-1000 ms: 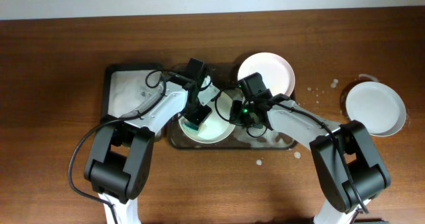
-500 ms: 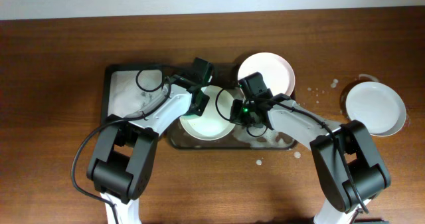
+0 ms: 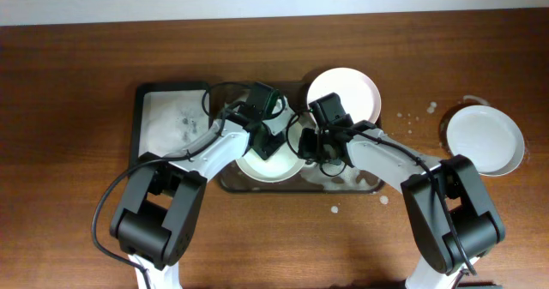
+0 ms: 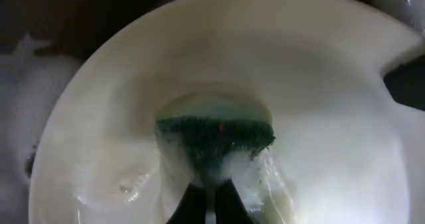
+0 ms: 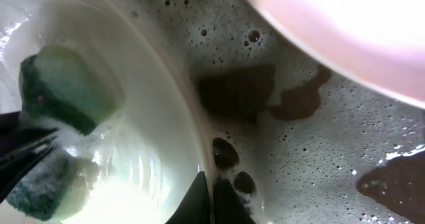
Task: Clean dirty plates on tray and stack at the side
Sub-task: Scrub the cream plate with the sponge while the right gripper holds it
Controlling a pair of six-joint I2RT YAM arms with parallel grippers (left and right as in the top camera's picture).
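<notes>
A pale mint plate point(image 3: 268, 167) lies on the foamy dark tray point(image 3: 364, 184). My left gripper point(image 3: 264, 143) is shut on a green sponge point(image 4: 216, 136) and presses it onto the wet inside of that plate point(image 4: 319, 84). My right gripper point(image 3: 302, 143) is shut on the plate's right rim point(image 5: 199, 164), one finger inside and one outside. In the right wrist view the sponge point(image 5: 66, 88) shows at the left. A pale pink plate point(image 3: 347, 92) rests at the tray's far right corner, its edge point(image 5: 345, 24) just above the foam.
A white plate point(image 3: 485, 139) sits on the wood table at the far right, with soap splashes point(image 3: 416, 115) beside it. A second dark tray point(image 3: 167, 122) smeared with foam lies to the left. Soap froth point(image 5: 319, 157) covers the tray floor.
My left gripper has swept the sponge across the mint plate, from its near-left part toward the far right. The right gripper has held the rim in place.
</notes>
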